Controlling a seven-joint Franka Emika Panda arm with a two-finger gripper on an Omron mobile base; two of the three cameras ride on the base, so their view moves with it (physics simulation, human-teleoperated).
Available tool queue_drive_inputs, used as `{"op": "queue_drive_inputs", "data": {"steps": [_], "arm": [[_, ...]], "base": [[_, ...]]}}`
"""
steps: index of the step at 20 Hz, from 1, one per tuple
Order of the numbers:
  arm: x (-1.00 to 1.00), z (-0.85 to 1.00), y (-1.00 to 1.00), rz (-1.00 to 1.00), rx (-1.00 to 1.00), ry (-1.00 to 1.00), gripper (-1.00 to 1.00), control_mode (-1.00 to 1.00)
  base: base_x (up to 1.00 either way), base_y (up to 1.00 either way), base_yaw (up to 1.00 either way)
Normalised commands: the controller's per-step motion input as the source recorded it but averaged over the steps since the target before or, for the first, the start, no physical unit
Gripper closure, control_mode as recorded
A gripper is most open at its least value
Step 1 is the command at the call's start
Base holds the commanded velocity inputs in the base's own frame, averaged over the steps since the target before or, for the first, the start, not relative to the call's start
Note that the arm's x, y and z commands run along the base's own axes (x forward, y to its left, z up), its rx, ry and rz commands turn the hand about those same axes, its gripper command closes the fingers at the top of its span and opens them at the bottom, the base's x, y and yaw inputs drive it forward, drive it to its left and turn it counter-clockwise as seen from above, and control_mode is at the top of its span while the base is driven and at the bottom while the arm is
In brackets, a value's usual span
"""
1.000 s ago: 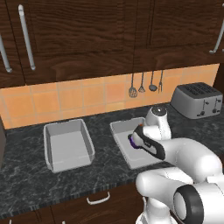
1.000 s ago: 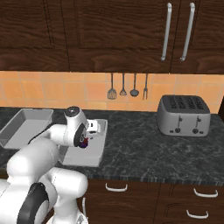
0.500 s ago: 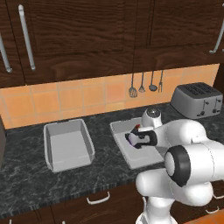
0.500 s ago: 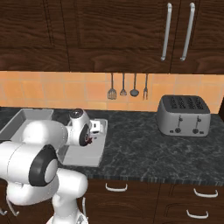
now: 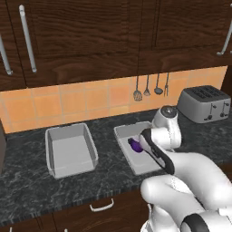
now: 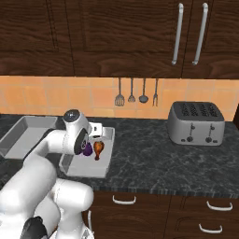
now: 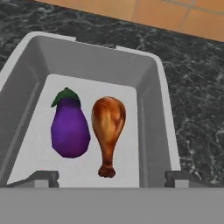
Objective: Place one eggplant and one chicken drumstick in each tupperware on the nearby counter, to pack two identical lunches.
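Hand view, looking down into the nearer tupperware (image 7: 151,113): grey, rectangular, open on top. Two items lie on its floor, side by side. The eggplant (image 7: 69,129) sits at 9 o'clock of the tub's middle, purple, green cap pointing to 12 o'clock. The chicken drumstick (image 7: 107,127) lies just beside it at 3 o'clock, golden brown, fat end toward 12 o'clock, bone end toward 6 o'clock. The two look to be touching or very nearly so; cannot tell which. Neither is held.

The gripper (image 7: 111,180) hangs above the tub, its two tips at 7 and 5 o'clock of the frame, set well apart with nothing between them. Fingers spread wide, empty.

Right base view: the same tupperware (image 6: 105,158) rests on the bench (image 6: 154,158), black-grey marbled stone. Eggplant (image 6: 87,149) and drumstick (image 6: 98,148) are both inside it, partly behind the arm's wrist. A second tupperware (image 6: 21,133) stands at 9 o'clock of the first, apart from it. A toaster (image 6: 195,123) sits on the bench well off at 3 o'clock. Utensils (image 6: 136,91) hang on the orange tiled wall at 12 o'clock.

Left base view: the second tupperware (image 5: 70,152) shows a bare grey floor. The first tupperware (image 5: 124,140) is largely covered by the arm; a bit of eggplant (image 5: 134,145) peeks out.
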Motion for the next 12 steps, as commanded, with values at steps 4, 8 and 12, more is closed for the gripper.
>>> {"op": "queue_drive_inputs", "data": {"steps": [4,8,12], "arm": [[-1.00,0.72,0.01,0.00,0.01,-0.19,-1.00,-1.00],[-1.00,0.42,0.24,0.00,0.06,-0.05,-1.00,-1.00],[-1.00,0.06,0.29,0.01,0.02,0.00,-1.00,-1.00]], "base": [[0.00,0.00,0.00],[0.00,0.00,0.00],[0.00,0.00,0.00]]}}
